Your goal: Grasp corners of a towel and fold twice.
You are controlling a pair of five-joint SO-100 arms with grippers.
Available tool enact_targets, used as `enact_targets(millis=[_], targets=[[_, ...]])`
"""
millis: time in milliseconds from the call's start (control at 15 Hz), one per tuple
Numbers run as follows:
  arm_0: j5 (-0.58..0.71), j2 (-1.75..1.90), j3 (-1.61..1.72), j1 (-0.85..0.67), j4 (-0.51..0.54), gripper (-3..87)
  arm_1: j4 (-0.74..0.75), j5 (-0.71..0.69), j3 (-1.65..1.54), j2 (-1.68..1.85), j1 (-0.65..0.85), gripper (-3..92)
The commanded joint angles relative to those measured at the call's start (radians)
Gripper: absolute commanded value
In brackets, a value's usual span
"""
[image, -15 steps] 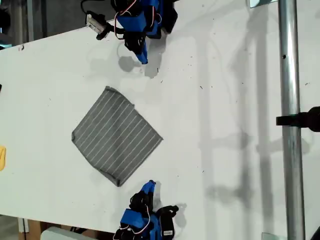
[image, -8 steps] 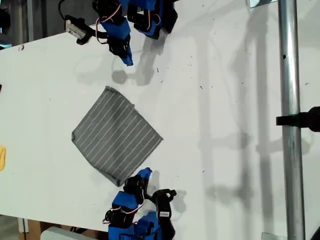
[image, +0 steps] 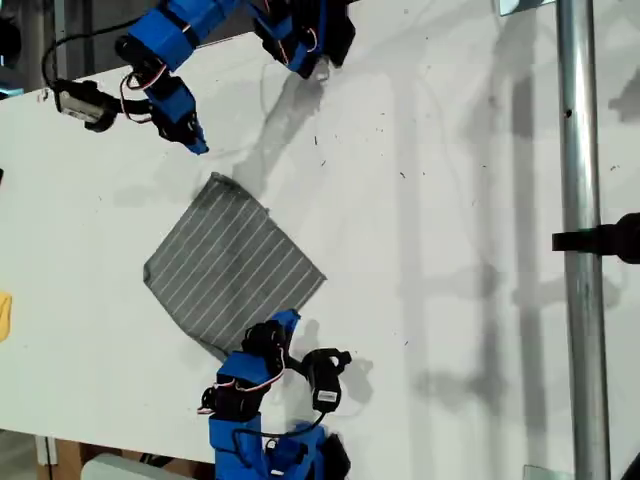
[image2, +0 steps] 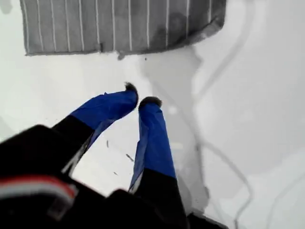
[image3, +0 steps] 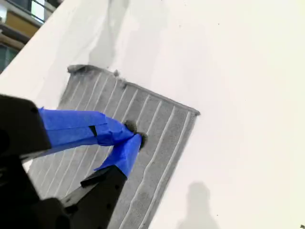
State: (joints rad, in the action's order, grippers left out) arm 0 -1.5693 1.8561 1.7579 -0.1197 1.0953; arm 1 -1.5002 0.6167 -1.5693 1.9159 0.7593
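The white table [image: 450,200] carries the towel [image: 232,270] lying flat, beneath my second gripper [image3: 134,134], whose tips meet over the cloth. My first gripper [image2: 143,100], nearly closed and empty, hangs just short of a corner [image: 216,178].

A white table [image: 450,200] lies under a metal pole [image: 580,250] carrying a black clamp [image: 605,240] at the exterior view's right.

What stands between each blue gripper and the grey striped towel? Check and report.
Nothing visible. Only bare white table lies between my first gripper and the grey white-striped cloth towel. My second gripper is over the towel, with nothing between them. Only my second gripper's tips are together.
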Motion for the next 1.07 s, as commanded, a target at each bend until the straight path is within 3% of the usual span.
enact_targets(millis=[0, 333, 667, 1000], targets=[[0.008, -0.003, -0.077, -0.003, 0.005, -2.9, -0.028, -0.161, 0.221, -0.15, 0.081, 31.3], [0.018, -0.054, -0.1, -0.015, -0.011, -2.8, 0.133, -0.281, 0.158, -0.293, 0.221, 36.0], [0.02, -0.064, -0.094, -0.021, -0.023, -2.8, 0.348, -0.282, 0.175, -0.649, 0.176, 36.1], [0.014, -0.066, -0.071, -0.031, -0.031, -2.8, 0.411, -0.282, 0.247, -0.853, 0.132, 35.4]])
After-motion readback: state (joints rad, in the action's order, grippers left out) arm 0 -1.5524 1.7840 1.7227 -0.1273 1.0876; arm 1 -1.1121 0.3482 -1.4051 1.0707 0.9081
